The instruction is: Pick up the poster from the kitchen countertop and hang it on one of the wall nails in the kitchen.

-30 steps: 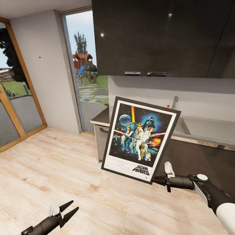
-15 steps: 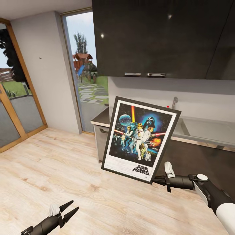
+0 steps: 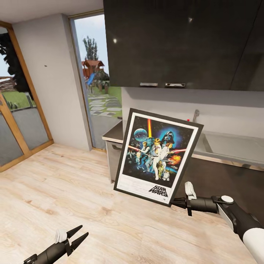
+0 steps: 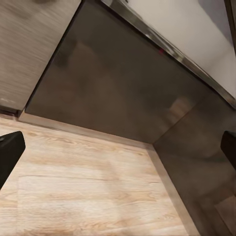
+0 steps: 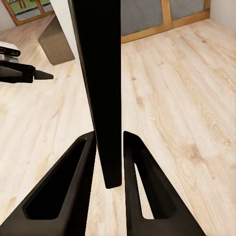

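Observation:
The poster (image 3: 157,157), black-framed with a white border and a "STAR WARS" logo, hangs upright and slightly tilted in mid-air over the wooden floor. My right gripper (image 3: 176,201) is shut on its lower right corner. In the right wrist view the frame's dark edge (image 5: 101,88) runs between the two fingers (image 5: 64,191). A wall nail (image 3: 45,66) is a small dark dot on the light grey wall at the left. The kitchen countertop (image 3: 113,134) with its steel sink (image 3: 231,146) lies behind the poster. My left gripper (image 3: 76,235) stands open low at the left, holding nothing.
Dark upper cabinets (image 3: 176,40) hang above the counter. A glass door (image 3: 97,88) opens onto a garden between the nail wall and the counter. A wood-framed window (image 3: 16,110) is at the far left. Pale wooden floor (image 3: 73,190) spreads in front.
The head view has shifted very slightly; the poster, both grippers and the arms keep the same places.

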